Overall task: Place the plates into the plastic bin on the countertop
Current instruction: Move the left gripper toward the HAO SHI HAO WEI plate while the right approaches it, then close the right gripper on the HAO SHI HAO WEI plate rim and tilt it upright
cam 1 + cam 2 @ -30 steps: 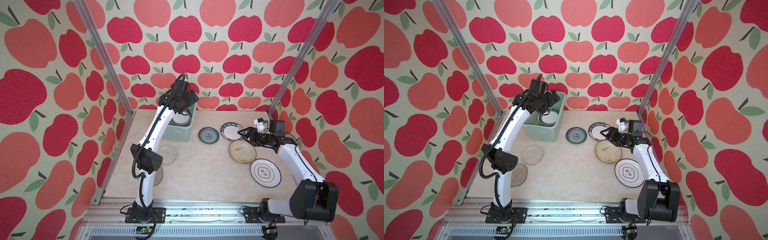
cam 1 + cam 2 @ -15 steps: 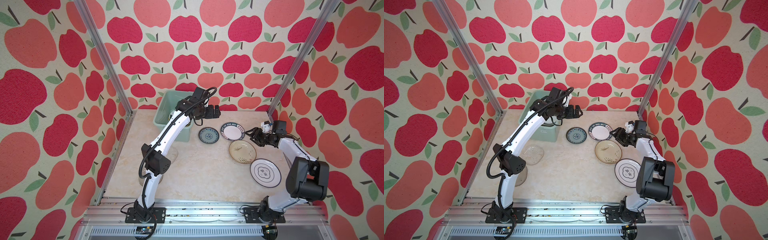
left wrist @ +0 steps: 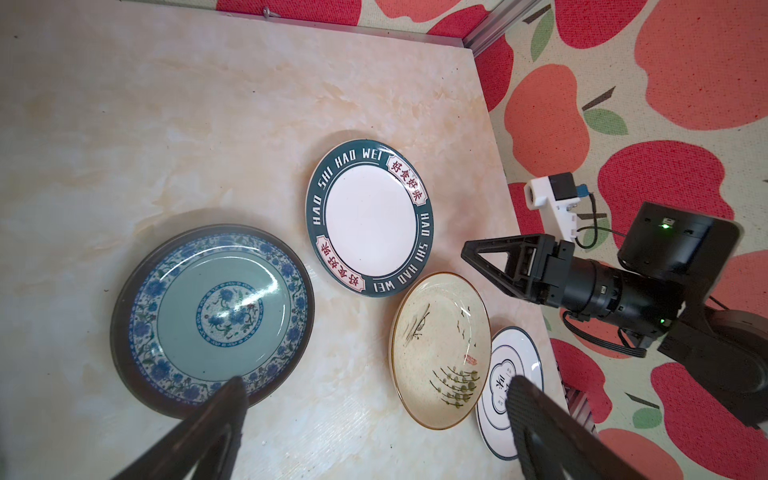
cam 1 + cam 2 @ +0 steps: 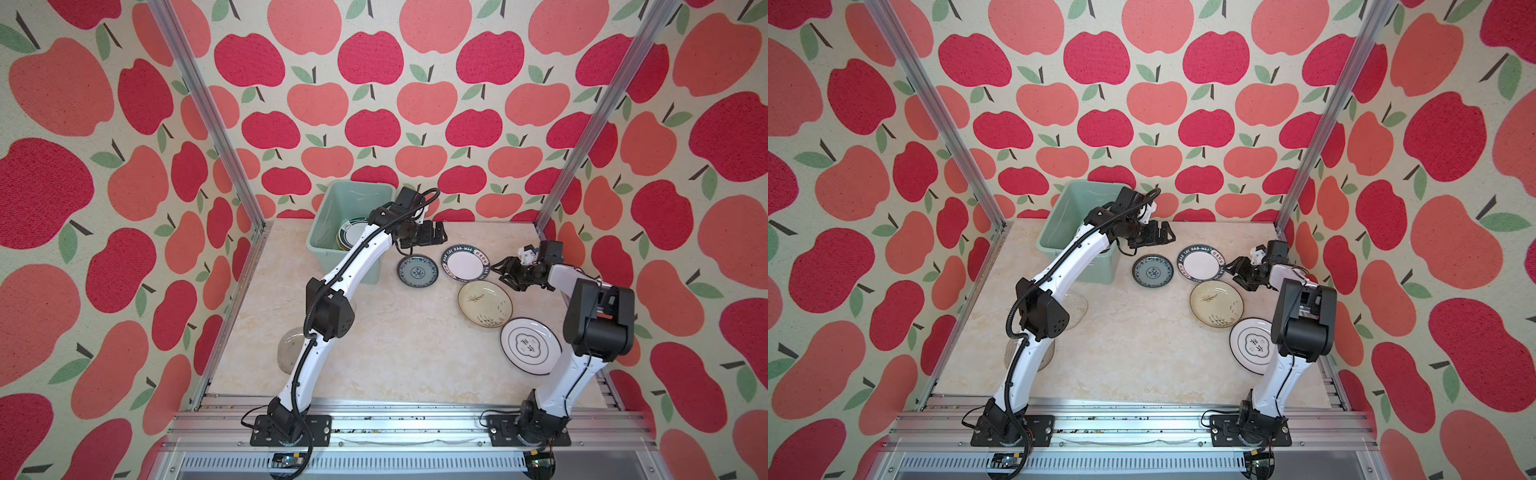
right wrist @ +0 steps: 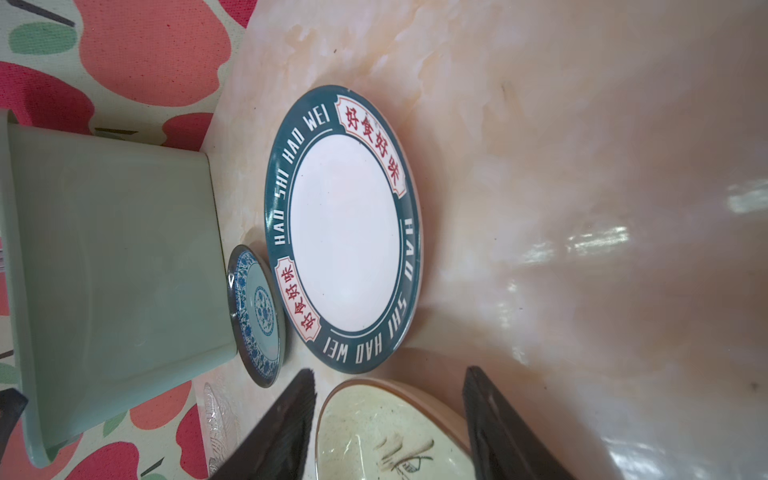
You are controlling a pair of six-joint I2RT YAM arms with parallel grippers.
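The mint-green plastic bin (image 4: 332, 208) stands at the back left of the countertop (image 4: 407, 353) with plates (image 4: 351, 235) inside. My left gripper (image 4: 436, 233) hangs open beside the bin, above the blue-patterned plate (image 3: 212, 316), with nothing between its fingers. Further right lie a dark-green-rimmed plate (image 4: 465, 262), a cream brush-marked plate (image 4: 485, 303) and a white black-rimmed plate (image 4: 530, 345). My right gripper (image 5: 390, 372) is open and low, its jaws just right of the dark-green-rimmed and cream plates.
A clear glass plate (image 4: 291, 349) lies front left, and another (image 4: 1077, 307) is partly hidden behind my left arm's elbow. Apple-patterned walls and metal posts (image 4: 582, 124) close in the back and sides. A metal rail (image 4: 407, 415) runs along the front edge.
My left arm has swung from over the bin to the right, out above the blue-patterned plate. My right arm's elbow has swung forward and down, and its jaws have narrowed slightly at the cream plate.
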